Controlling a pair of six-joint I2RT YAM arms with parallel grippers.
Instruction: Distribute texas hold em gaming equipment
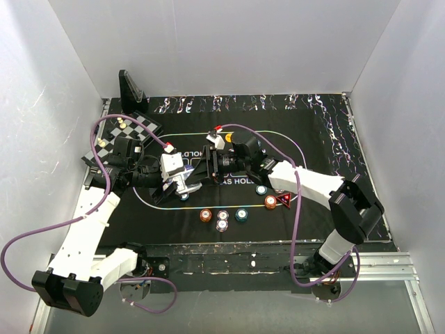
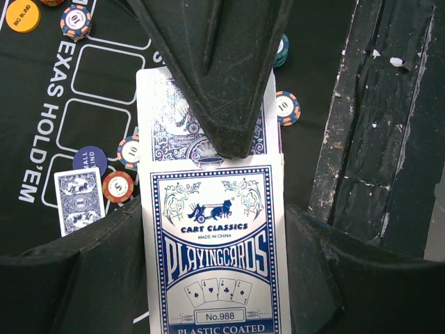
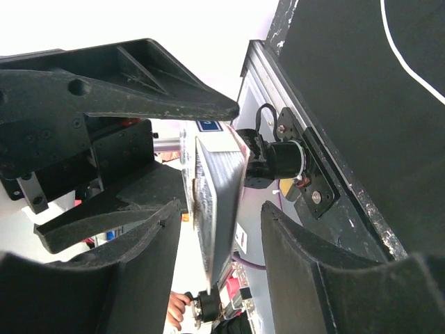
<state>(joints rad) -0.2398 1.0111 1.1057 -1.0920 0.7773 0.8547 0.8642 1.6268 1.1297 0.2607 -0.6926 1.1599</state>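
Observation:
My left gripper [image 2: 215, 278] is shut on a blue-and-white playing card box [image 2: 215, 243], held above the mat; patterned-back cards [image 2: 167, 129] stick out of its far end. In the right wrist view the pack [image 3: 219, 202] shows edge-on between the fingers of my right gripper [image 3: 219, 212], with a gap on its right side. One of those black fingers [image 2: 222, 69] lies over the protruding cards. A single card [image 2: 78, 200] lies face down on the mat. Poker chips [image 1: 222, 221] and a red triangle marker [image 1: 284, 200] sit near the mat's front. A yellow disc [image 2: 23, 14] is near the mat's back middle.
The black Texas Hold'em mat [image 1: 313, 146] covers the table. A chessboard with pieces [image 1: 122, 136] stands at the back left beside a black stand [image 1: 131, 89]. White walls close in both sides. Purple cables loop from both arms.

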